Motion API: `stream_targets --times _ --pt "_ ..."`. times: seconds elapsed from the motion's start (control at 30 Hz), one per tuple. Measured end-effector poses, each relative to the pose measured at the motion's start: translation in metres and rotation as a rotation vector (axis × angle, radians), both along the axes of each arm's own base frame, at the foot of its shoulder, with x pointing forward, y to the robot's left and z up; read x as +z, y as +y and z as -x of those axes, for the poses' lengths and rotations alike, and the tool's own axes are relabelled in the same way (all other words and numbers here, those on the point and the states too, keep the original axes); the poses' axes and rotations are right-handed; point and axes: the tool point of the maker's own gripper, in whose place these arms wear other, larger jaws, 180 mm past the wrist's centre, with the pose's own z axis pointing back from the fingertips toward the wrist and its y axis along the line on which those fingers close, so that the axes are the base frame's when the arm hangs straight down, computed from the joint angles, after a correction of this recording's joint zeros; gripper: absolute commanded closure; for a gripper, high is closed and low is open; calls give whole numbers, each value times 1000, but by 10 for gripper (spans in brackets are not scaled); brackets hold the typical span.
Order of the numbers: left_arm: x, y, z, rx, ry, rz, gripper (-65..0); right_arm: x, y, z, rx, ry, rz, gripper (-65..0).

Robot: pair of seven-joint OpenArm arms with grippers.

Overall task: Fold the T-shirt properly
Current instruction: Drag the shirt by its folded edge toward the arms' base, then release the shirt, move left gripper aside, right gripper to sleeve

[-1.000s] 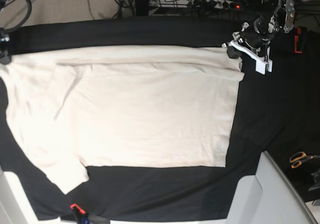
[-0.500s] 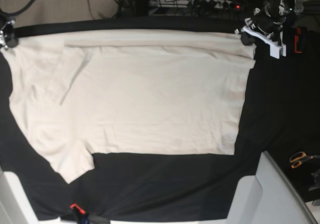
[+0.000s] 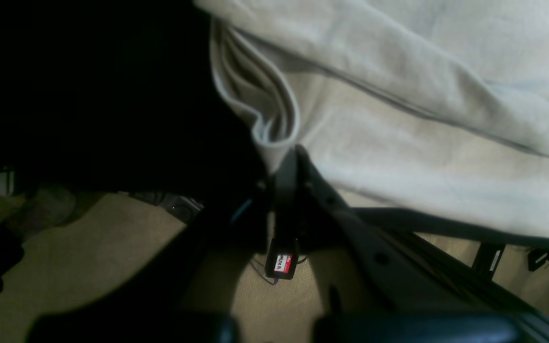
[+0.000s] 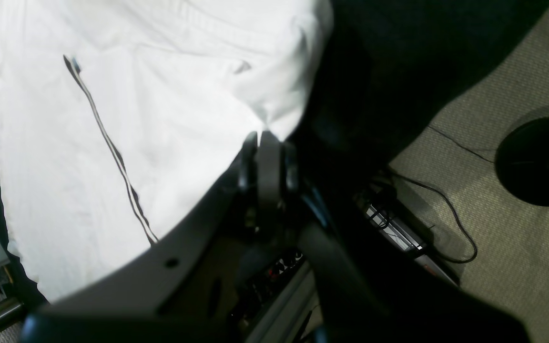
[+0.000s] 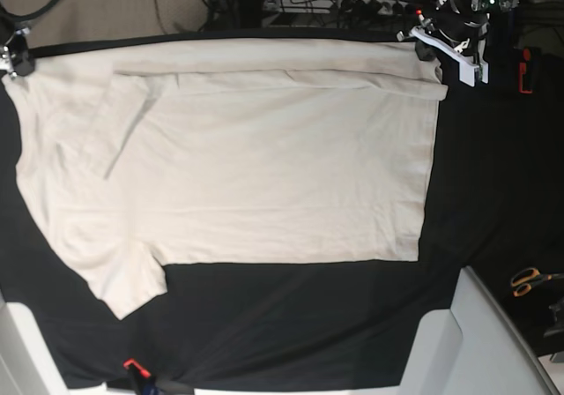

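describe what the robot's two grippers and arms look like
Left gripper: black metal body with a white plastic plate. Right gripper: small, dark with silvery parts, a black cable looping above. In both wrist views the fingers are slim, black and matte, on dark brackets with round holes.

A robotics lab: black-draped counter (image 5: 493, 192), beige carpet (image 5: 106, 7), tangled cables and power strip (image 5: 370, 5), orange-handled scissors (image 5: 529, 280).

Black end effector (image 3: 284, 166) fingers — matte, with round screw holes; the left arm carries a white bracket (image 5: 445, 51).
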Motion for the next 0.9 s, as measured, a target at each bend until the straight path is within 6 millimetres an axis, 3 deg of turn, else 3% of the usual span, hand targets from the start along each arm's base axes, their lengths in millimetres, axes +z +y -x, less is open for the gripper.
stream_targets --times 0.07,0.17,0.3,0.4,0.5,0.63,0.7,0.77,0.9 --pt "-1 0 1 2 3 0 0 -1 2 1 6 7 -10 -11" --pt "0 4 1 11 3 -3 0 -4 10 6 33 39 -47 -105" --pt "3 21 4 48 3 -40 -304 -4 12 11 26 40 -66 -260" --pt "4 36 10 89 4 -59 -418 -3 10 22 -44 14 -73 -297" --pt "-1 48 26 156 34 -67 -466 -11 11 50 -50 95 -80 -299" --pt "-1 75 53 293 55 -85 -466 -12 7 73 -56 130 -66 -299" --pt "12 101 66 369 42 -135 -462 -9 3 83 -52 155 -48 -300" --pt "32 120 65 416 -5 -185 -461 3 -5 84 -24 159 2 -297" --pt "94 134 20 395 -203 -261 -464 53 -30 35 47 44 170 -294"
